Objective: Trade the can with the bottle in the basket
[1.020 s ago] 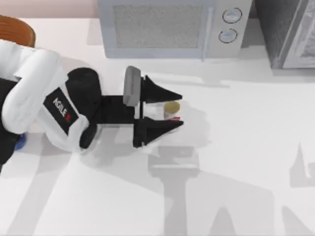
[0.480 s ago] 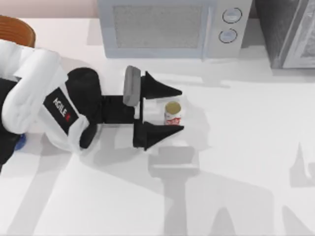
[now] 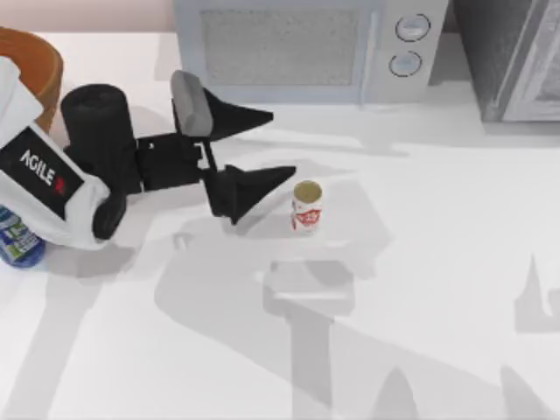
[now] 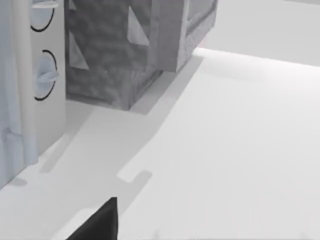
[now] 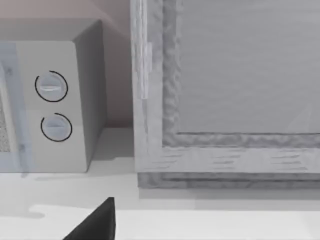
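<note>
Can point(image 3: 307, 206) stands upright on open table, just beside left jaws point(image 3: 282, 143), spread wide.

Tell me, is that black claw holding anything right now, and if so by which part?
Nothing is held. The left gripper is open, its fingers spread apart over the table, and the can stands upright by itself just beyond the fingertips, touching neither.

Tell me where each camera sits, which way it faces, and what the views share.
Top view: above the table, looking down on the can, bottle, basket; the open left gripper shows.
Left wrist view: on the left arm, facing the microwave; a fingertip shows.
Right wrist view: on the right arm, facing the microwave.
Shared: the microwave.
</note>
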{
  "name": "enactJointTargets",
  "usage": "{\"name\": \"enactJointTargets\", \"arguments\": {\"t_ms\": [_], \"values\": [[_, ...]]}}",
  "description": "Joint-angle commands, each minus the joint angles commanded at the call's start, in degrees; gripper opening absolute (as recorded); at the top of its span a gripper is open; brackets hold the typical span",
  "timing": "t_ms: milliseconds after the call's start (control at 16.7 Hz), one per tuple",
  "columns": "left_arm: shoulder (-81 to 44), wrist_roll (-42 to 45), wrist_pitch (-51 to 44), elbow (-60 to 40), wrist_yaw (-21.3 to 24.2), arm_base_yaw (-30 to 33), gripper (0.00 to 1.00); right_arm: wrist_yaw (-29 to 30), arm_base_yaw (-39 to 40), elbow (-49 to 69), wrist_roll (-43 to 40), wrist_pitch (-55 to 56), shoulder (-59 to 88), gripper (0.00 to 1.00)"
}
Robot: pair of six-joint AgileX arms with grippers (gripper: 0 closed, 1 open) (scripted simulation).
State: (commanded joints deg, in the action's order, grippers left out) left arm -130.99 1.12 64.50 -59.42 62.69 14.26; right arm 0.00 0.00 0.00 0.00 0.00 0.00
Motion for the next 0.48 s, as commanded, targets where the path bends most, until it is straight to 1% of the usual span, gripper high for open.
{"name": "enactJointTargets", "arguments": {"t_ms": [240,480], "values": [[21.14,0.16,-12.06,9.89,-11.27,-4.28,1.00,0.00,0.00,0.00,0.00,0.00,0.00,1.00],[47.62,0.23,-25.57,21.54,-23.96,-8.12,1.00,0.00,0.00,0.00,0.00,0.00,0.00,1.00]]}}
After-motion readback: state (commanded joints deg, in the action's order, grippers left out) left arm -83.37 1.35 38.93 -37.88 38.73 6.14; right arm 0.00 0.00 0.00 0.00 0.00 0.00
